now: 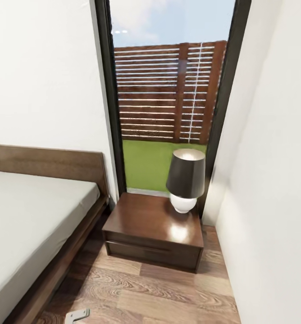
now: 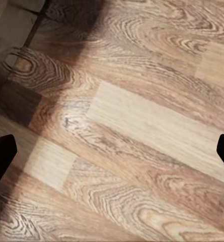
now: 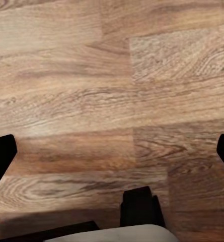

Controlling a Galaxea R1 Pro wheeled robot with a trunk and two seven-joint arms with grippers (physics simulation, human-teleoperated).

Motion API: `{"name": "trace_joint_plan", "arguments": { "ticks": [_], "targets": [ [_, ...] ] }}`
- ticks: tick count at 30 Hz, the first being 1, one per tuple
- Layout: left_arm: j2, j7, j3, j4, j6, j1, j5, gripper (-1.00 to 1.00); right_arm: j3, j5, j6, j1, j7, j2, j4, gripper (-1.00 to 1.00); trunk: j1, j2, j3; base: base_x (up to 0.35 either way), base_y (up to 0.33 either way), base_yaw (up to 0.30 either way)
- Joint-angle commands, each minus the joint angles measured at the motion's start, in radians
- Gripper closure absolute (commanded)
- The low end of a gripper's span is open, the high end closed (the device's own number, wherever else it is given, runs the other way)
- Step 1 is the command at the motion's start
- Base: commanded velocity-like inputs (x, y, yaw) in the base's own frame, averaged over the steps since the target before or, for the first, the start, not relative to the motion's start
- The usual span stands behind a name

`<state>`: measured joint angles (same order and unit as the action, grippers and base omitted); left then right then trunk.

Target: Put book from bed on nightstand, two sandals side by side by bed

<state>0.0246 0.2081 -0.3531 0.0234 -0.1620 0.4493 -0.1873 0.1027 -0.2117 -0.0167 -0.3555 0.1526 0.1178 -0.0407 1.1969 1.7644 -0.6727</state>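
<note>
The bed (image 1: 29, 225), with a dark brown frame and a pale mattress, lies at the left of the head view. Beside it, under the tall window, stands the low dark brown nightstand (image 1: 143, 222) with a glossy top. The book and the sandals are out of view. My left gripper (image 2: 112, 151) hangs open over bare wood-plank floor (image 2: 142, 126), its black fingertips (image 2: 1, 156) far apart with nothing between them. My right gripper (image 3: 112, 151) is open too, above the floor (image 3: 91, 101), and holds nothing.
A lamp (image 1: 185, 180) with a black shade and a white base stands on the nightstand's right half. A white wall (image 1: 276, 180) closes in on the right, leaving a narrow strip of floor (image 1: 159, 292) between it and the bed. A dark robot part (image 3: 139, 206) shows under the right gripper.
</note>
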Motion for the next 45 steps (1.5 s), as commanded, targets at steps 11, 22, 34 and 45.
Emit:
{"name": "trace_joint_plan", "arguments": {
  "ticks": [11, 22, 34, 45],
  "targets": [
    [0.0, 0.004, -0.007, -0.002, -0.004, 0.002, -0.011, -1.0, 0.008, -0.004, -0.002, 0.0, 0.005, 0.0, 0.001, -1.0, 0.0, 0.0, -0.001, 0.13, 0.0, 0.282],
    [0.0, 0.004, -0.007, -0.002, -0.004, 0.001, -0.011, -1.0, 0.008, -0.004, -0.002, 0.0, 0.005, 0.0, 0.001, -1.0, 0.0, 0.0, -0.001, 0.006, 0.0, 0.284],
    [0.0, 0.004, -0.007, -0.002, -0.004, 0.001, -0.011, -1.0, 0.008, -0.005, -0.002, 0.0, 0.005, 0.0, 0.001, -1.0, 0.0, 0.0, -0.001, 0.0, 0.0, 0.284],
    [-0.002, 0.004, -0.006, -0.003, -0.003, 0.0, -0.011, -1.0, 0.009, -0.005, -0.002, 0.0, 0.005, 0.002, 0.001, -1.0, 0.0, 0.0, -0.001, 0.0, 0.0, 0.284]
  ]
}}
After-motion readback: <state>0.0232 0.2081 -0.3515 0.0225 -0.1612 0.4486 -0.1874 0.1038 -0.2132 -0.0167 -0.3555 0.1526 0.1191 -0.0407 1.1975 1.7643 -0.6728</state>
